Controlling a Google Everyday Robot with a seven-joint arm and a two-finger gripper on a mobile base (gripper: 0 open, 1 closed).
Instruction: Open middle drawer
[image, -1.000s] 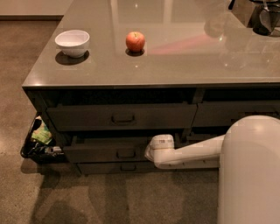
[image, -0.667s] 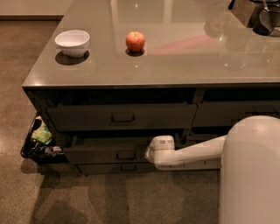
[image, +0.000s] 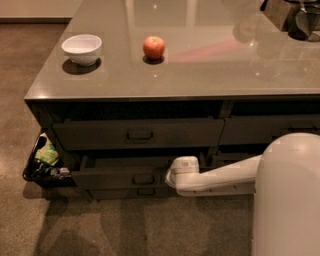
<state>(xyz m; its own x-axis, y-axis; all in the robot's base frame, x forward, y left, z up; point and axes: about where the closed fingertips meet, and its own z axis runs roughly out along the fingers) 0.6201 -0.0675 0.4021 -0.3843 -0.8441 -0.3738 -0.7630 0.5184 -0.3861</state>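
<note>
The middle drawer (image: 107, 179) is a wide dark front of medium height under the counter, with a small loop handle (image: 143, 178) at its centre. It stands out a little from the cabinet, with a dark gap showing above its top edge. My gripper (image: 170, 179) is at the end of the white arm (image: 225, 177), which reaches in from the right. It sits just right of the handle, against the drawer front. The taller top drawer (image: 140, 134) is above, and the thin bottom drawer (image: 145, 192) is below.
On the glossy counter top (image: 210, 70) stand a white bowl (image: 82, 48) and a red apple (image: 154, 47). Dark appliances (image: 295, 17) are at the far right. A black bin (image: 44, 162) with coloured items sits on the floor at the cabinet's left. My white body (image: 290, 200) fills the lower right.
</note>
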